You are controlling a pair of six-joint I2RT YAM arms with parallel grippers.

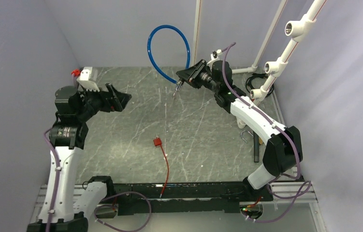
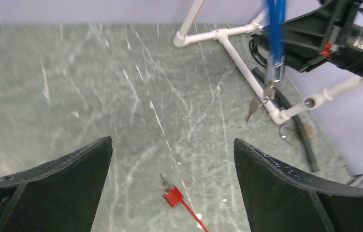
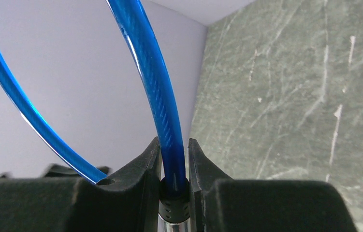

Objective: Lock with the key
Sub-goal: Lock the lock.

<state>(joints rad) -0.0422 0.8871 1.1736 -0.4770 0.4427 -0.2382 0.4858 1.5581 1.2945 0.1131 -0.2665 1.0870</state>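
My right gripper [image 1: 189, 77] is shut on the blue cable [image 1: 168, 48] near its black collar and metal end plug [image 2: 276, 72], holding it above the back of the table with the loop upright; the grip shows close up in the right wrist view [image 3: 174, 142]. A tiny silver key [image 2: 253, 108] dangles on a ring below the plug, and it shows faintly in the top view [image 1: 175, 91]. My left gripper [image 1: 121, 99] is open and empty, raised at the left and facing the cable, with wide-apart fingers [image 2: 172, 140].
A red tag [image 1: 157, 141] with a red cord and a small metal tip lies mid-table, also in the left wrist view [image 2: 173, 195]. A white pipe frame [image 1: 266, 72] stands at the back right. A black rod [image 1: 255, 147] and a metal shackle [image 1: 244, 137] lie at the right edge.
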